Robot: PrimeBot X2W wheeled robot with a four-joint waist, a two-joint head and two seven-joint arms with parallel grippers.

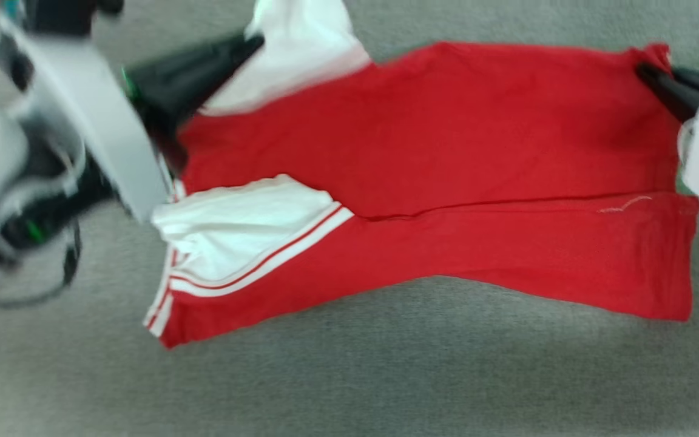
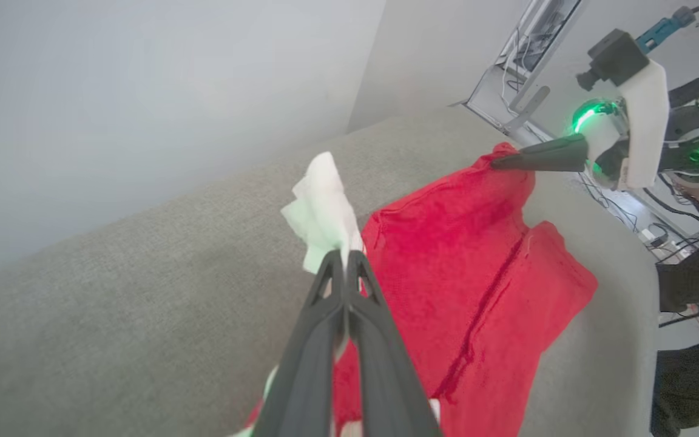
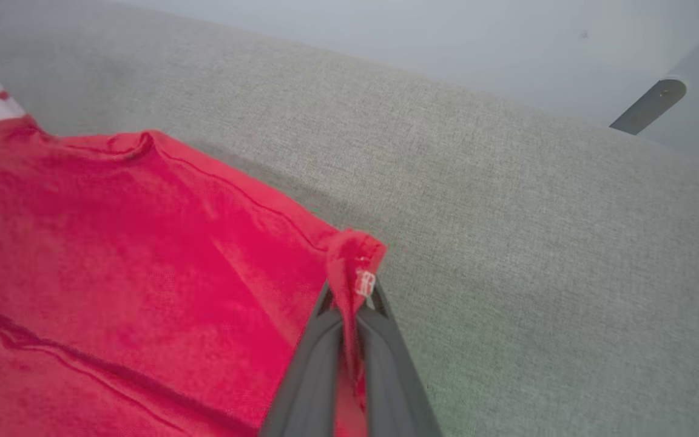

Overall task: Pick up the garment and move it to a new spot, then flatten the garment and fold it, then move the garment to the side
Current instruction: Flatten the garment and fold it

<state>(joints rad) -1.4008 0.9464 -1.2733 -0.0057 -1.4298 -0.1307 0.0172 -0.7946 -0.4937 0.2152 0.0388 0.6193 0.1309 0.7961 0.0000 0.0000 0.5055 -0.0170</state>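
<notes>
The garment [image 1: 446,158], a red jersey with white sleeves and red-white striped trim, lies lengthwise across the grey surface, its near long edge folded over the body. My left gripper [image 1: 252,44] is shut on the far white sleeve [image 2: 325,212] at the upper left. In the left wrist view the pinched sleeve bunches up beyond my left gripper [image 2: 343,258]. My right gripper [image 1: 644,70] is shut on the red hem corner [image 3: 355,267] at the upper right. The right wrist view shows red cloth clamped in my right gripper [image 3: 349,303]. The number is hidden.
The garment rests on a grey fabric surface [image 1: 349,376] with open room in front of it and beyond it. A pale wall [image 2: 143,91] stands behind the surface. Equipment and cables [image 2: 677,243] sit past the surface's end by my right arm.
</notes>
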